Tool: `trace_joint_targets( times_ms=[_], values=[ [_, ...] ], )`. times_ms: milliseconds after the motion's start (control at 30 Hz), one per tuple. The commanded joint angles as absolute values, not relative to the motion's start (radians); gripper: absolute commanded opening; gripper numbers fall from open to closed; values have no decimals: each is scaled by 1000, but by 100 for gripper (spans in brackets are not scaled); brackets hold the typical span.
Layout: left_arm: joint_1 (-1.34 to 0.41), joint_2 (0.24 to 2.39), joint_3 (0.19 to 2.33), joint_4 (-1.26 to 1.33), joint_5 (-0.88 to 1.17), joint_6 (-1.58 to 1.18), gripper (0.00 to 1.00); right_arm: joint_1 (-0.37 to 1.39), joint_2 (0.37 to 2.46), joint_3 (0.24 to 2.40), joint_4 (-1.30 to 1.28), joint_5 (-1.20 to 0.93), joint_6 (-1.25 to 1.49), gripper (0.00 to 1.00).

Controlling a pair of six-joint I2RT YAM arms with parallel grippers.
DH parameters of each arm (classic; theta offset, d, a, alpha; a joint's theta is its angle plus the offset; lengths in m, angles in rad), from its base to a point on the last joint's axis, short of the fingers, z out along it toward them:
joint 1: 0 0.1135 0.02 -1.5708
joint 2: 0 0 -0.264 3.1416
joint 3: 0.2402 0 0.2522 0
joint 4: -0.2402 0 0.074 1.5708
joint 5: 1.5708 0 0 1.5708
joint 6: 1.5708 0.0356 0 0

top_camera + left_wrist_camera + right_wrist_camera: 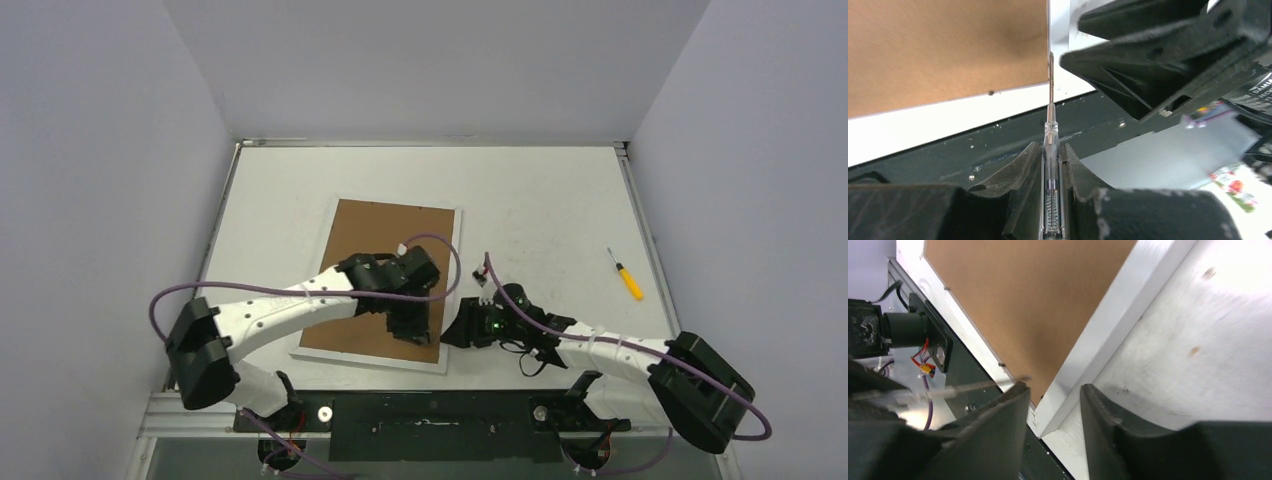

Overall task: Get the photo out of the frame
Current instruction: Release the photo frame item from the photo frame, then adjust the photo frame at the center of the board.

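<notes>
Brown back: the frame (385,235) lies face down on the white table (540,200), fibreboard side up, with a narrow white border around it.
Frame position: left of the table's middle, its near edge close to the dark base plate (430,410) that carries the arms.
Left arm: reaches over the frame's near half; the left gripper (410,325) hangs over the near right part of the board.
Left fingers: clenched on a clear screwdriver (1050,130), its see-through handle pinched between both pads (1070,165).
Blade: the metal shaft points away from the wrist, and its tip is in the air above the frame, close to the near right corner.
Right arm: comes in low from the right; the right gripper (465,328) is just beside the frame's near right corner.
Right fingers: spread, grasping nothing; in the right wrist view the corner of the white border (1108,325) lies in the gap of the gripper (1054,390). Whether a pad touches the border cannot be told.
Grippers: close together at that same corner.
Yellow screwdriver (628,275): flat on the table, well off to the right, apart from both arms.
</notes>
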State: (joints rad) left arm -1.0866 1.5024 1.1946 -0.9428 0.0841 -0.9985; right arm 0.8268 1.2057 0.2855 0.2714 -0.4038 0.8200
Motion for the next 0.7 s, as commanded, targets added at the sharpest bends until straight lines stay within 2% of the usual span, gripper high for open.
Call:
trace_joint_targets(
  times_ms=[0,133,233,267,367,433,667],
  values=[
    [-935,1234,1145,-859,86,-942,0,722,1062,432,79,-345,645,49],
    [-801,1028,1088,-869,98,-888,0,623,1060,600,-59,-272,491,59],
    [-701,936,1042,-871,135,-847,0,607,1161,729,-55,-207,375,79],
    [-671,911,1024,-867,154,-840,0,604,1233,780,-61,-210,289,81],
    [-606,860,950,-839,176,-835,0,584,1428,988,-160,-177,132,84],
    [-572,833,894,-833,160,-829,0,540,1575,1164,-217,-236,39,83],
    [-468,770,795,-812,218,-822,0,448,1933,1472,-241,-327,-216,84]
  ],
)
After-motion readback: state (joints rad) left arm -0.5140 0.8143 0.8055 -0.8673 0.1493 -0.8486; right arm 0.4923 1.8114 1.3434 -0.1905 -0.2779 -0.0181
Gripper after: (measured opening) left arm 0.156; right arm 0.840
